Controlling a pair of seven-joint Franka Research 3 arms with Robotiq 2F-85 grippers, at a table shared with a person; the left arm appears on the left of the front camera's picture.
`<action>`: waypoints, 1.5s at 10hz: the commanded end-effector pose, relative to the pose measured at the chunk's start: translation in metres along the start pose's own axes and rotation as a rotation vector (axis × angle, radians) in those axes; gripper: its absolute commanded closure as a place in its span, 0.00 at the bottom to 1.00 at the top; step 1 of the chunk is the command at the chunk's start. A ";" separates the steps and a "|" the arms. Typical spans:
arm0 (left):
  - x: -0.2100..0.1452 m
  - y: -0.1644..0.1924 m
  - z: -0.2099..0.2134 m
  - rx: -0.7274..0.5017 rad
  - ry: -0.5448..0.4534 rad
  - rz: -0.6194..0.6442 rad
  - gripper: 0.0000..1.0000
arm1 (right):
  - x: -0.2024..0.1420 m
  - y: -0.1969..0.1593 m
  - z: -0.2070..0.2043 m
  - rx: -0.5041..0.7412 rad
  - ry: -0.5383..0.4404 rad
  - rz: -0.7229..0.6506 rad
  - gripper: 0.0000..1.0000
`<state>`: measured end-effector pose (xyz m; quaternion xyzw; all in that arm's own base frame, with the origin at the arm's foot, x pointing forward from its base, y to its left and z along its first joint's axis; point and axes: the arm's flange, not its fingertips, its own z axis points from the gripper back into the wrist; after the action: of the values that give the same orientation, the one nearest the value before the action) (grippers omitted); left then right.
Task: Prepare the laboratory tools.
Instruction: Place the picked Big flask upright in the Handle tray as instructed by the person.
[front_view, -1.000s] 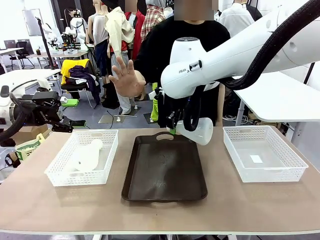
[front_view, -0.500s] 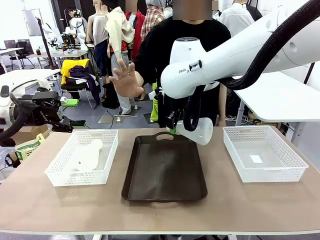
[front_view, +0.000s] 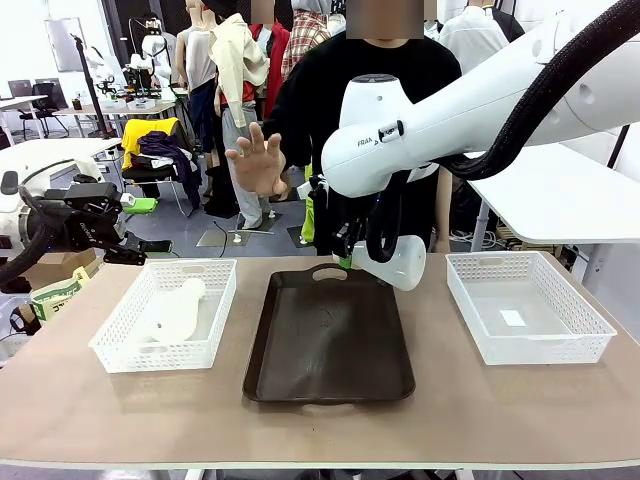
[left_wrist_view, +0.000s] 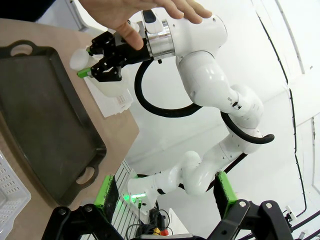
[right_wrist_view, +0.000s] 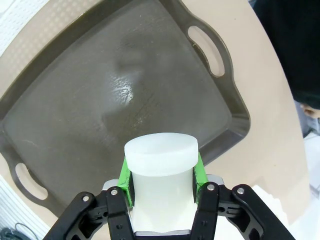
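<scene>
Right gripper (right_wrist_view: 161, 175) clamps a translucent whitish conical plastic flask (right_wrist_view: 160, 152) by the neck over the dark brown rectangular tray (right_wrist_view: 100, 100); left gripper (left_wrist_view: 166, 192) hangs with fingers apart.

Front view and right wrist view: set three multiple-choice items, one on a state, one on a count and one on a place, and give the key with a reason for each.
1. The right gripper, over the tray, is:
A open; B shut on a flask; C shut on a handle.
2. White baskets on the table:
A one; B two; C three.
3. The other flask lies:
A in the left basket; B on the tray; C on the table.

Key: B, the green pads clamp its neck; B, one stands on each side of the tray; A, it lies on its side there.
</scene>
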<state>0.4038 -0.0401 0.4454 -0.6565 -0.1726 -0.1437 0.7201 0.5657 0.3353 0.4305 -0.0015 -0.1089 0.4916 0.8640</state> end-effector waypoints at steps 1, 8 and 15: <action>0.000 -0.002 0.001 -0.007 -0.005 -0.004 0.00 | -0.002 0.001 0.001 -0.003 -0.010 -0.004 1.00; 0.000 -0.002 0.001 -0.007 -0.005 -0.004 0.00 | -0.002 0.001 0.001 -0.003 -0.010 -0.004 1.00; 0.000 -0.002 0.001 -0.007 -0.005 -0.004 0.00 | -0.002 0.001 0.001 -0.003 -0.010 -0.004 1.00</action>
<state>0.4038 -0.0401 0.4454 -0.6565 -0.1726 -0.1437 0.7201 0.5657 0.3353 0.4306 -0.0015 -0.1089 0.4917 0.8639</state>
